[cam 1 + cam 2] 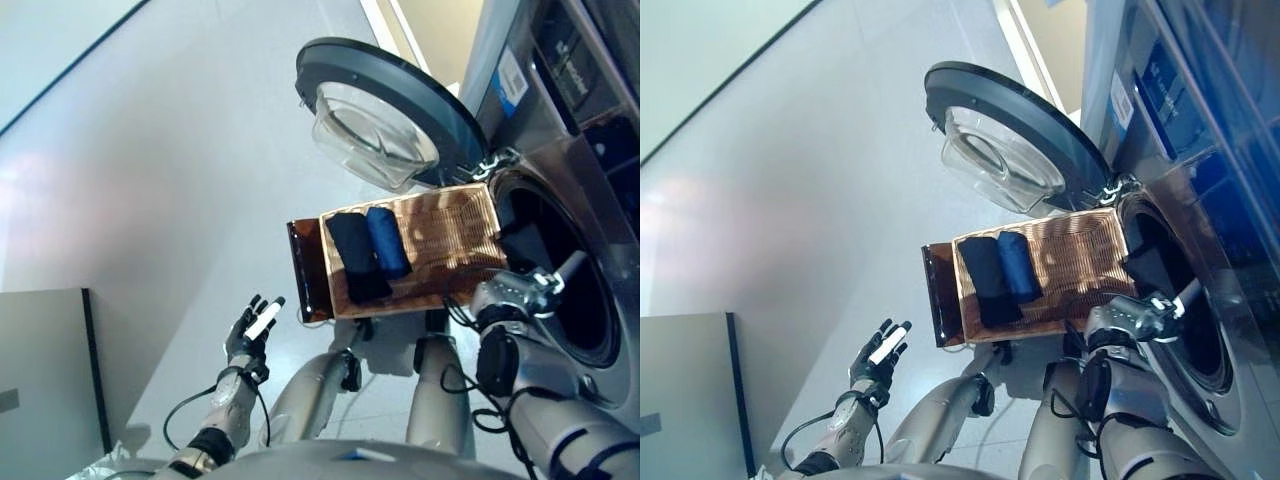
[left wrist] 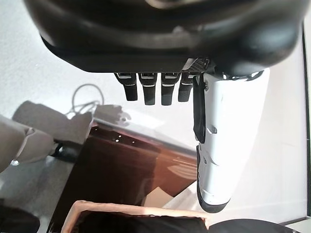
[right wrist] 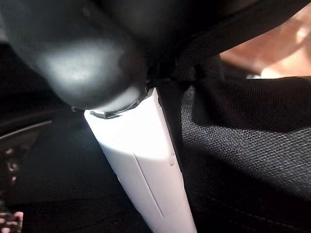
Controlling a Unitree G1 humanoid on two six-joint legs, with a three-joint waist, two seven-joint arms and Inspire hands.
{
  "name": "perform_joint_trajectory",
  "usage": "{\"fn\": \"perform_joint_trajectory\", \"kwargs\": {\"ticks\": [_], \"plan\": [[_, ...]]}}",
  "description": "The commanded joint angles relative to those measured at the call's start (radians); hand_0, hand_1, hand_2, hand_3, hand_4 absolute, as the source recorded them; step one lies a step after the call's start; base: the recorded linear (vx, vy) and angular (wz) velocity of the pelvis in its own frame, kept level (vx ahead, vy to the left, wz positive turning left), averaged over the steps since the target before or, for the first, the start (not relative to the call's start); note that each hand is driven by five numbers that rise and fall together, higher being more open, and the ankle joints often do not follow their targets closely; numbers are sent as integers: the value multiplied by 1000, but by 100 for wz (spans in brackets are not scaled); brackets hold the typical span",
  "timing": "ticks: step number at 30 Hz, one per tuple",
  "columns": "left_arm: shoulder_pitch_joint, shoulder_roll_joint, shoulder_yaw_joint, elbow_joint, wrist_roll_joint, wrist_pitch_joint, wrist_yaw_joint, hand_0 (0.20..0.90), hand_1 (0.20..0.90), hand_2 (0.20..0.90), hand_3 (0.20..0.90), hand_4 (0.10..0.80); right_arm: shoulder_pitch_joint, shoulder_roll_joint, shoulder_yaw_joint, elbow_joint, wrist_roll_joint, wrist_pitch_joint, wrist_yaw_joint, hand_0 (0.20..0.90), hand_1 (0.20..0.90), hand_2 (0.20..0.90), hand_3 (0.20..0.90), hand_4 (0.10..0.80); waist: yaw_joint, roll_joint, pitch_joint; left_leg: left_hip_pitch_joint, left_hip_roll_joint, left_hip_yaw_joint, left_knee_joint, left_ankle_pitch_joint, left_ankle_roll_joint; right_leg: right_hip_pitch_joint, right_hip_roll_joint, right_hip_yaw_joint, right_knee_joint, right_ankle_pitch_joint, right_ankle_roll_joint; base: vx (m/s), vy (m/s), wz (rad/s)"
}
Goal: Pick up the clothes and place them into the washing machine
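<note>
We see a front-load washing machine (image 1: 585, 150) on the right w/ its round door (image 1: 385, 105) swung wide open to the left. A woven basket (image 1: 455, 235) sits just in front of the drum opening (image 1: 560, 290), on a dark brown stand (image 1: 305, 270). Two folded clothes lie in the basket's left part: a black one (image 1: 352, 255) and a blue one (image 1: 387, 240), side by side & touching.

Our right hand (image 1: 540, 283) is at the drum's mouth, by the basket's right end. A black cloth (image 3: 243, 145) lies right against its white thumb, but we can't tell if the fingers are curled round it.

Our left hand (image 1: 255, 325) is low on the left, over the grey floor (image 1: 150, 200), well apart from the basket. Its fingers (image 2: 148, 87) are straight & it holds nothing.
</note>
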Motion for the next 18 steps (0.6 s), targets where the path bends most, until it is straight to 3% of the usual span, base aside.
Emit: {"fn": "perform_joint_trajectory", "kwargs": {"ticks": [1,2,4,5,6,7,8,9,11,18], "plan": [[-6,13,-3,36,15,-60,-3,900,900,900,900,800,-101,-208,35,-113,-201,-86,-63,200,200,200,200,300,0,31,-17,8,-35,1,93,-142,-78,160,-52,7,-330,149,43,-22,23,-10],[1,28,3,23,27,-68,-5,900,900,900,900,800,-129,-276,45,-141,-259,-83,-92,200,200,200,200,300,3,35,-19,5,-37,3,94,-142,-78,155,-54,11,-330,149,44,-22,10,-11],[4,36,7,15,35,-70,-5,900,900,900,900,800,-159,-332,67,-155,-309,-77,-124,200,200,200,200,300,11,41,-23,1,-38,5,94,-142,-78,148,-56,15,-328,149,45,-26,5,-13],[10,54,12,13,41,-75,-4,900,900,900,900,800,-206,-400,99,-172,-335,-68,-131,200,200,200,200,300,18,43,-27,-2,-38,6,93,-141,-79,140,-57,17,-325,149,46,-52,5,-12],[16,82,12,-1,49,-78,-4,900,900,900,900,800,-313,-541,197,-154,-352,-40,-118,200,200,200,200,300,32,45,-32,-9,-38,12,90,-138,-82,115,-59,23,-312,152,45,-42,11,-5],[19,89,14,-4,46,-77,-2,900,900,900,900,800,-371,-581,256,-128,-352,-29,-116,900,900,900,900,800,37,45,-33,-13,-37,17,89,-136,-83,101,-57,28,-303,153,45,-32,6,6],[19,83,16,-5,46,-77,-2,900,900,900,900,800,-389,-586,271,-117,-350,-28,-115,900,900,900,900,800,37,48,-32,-15,-37,20,89,-136,-83,96,-57,31,-301,153,45,0,0,0],[13,98,19,0,49,-70,4,900,900,900,900,800,-460,-644,359,-65,-330,29,-68,900,900,900,900,800,36,46,-27,-22,-34,33,86,-134,-85,70,-53,44,-287,157,44,-10,8,-12],[11,93,23,6,41,-64,1,900,900,900,900,800,-511,-631,415,-23,-326,64,-37,900,900,900,900,800,37,47,-27,-31,-30,46,87,-133,-86,51,-48,55,-280,161,43,2,7,-29],[10,66,17,17,12,-59,-5,900,900,900,900,800,-481,-547,401,9,-312,84,-10,900,900,900,900,800,36,56,-35,-40,-25,57,84,-131,-85,43,-42,63,-284,163,41,15,-1,-13]]}}
